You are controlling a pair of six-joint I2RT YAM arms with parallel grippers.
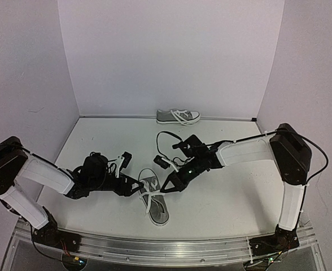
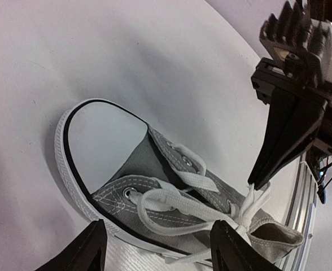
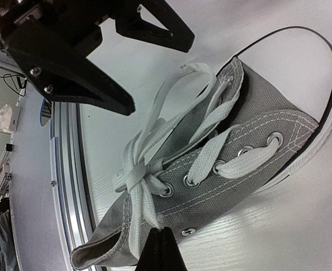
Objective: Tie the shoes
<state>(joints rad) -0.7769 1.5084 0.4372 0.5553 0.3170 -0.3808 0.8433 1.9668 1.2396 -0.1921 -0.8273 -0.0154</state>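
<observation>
One grey sneaker with white laces lies near the front of the table, toe towards the front edge. Its laces are crossed into a knot with loops. My right gripper is shut on a lace loop at the shoe's ankle side, fingers pressed together. My left gripper is open beside the shoe's left. In its wrist view the fingers straddle the shoe's side without holding a lace. The second sneaker stands at the back wall.
White walls close in the table on three sides. An aluminium rail runs along the front edge. A black cable loops off the right arm over the table's middle.
</observation>
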